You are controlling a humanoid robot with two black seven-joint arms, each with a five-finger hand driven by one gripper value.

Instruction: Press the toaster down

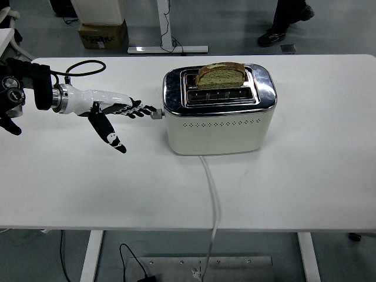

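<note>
A cream toaster (pixel 218 126) with a chrome top stands at the middle of the white table (pixel 305 176). A slice of brown bread (pixel 221 75) sticks up out of its far slot. The toaster's lever (pixel 156 114) juts from its left end. My left hand (pixel 126 114) reaches in from the left, fingers stretched out flat, their tips on or right at the lever; the thumb hangs down below. It holds nothing. The right arm is out of view.
The toaster's white cord (pixel 212 194) runs from its front over the table's near edge. A cardboard box (pixel 103 34) sits on the floor behind the table. A person's shoe (pixel 271 37) shows at the top right.
</note>
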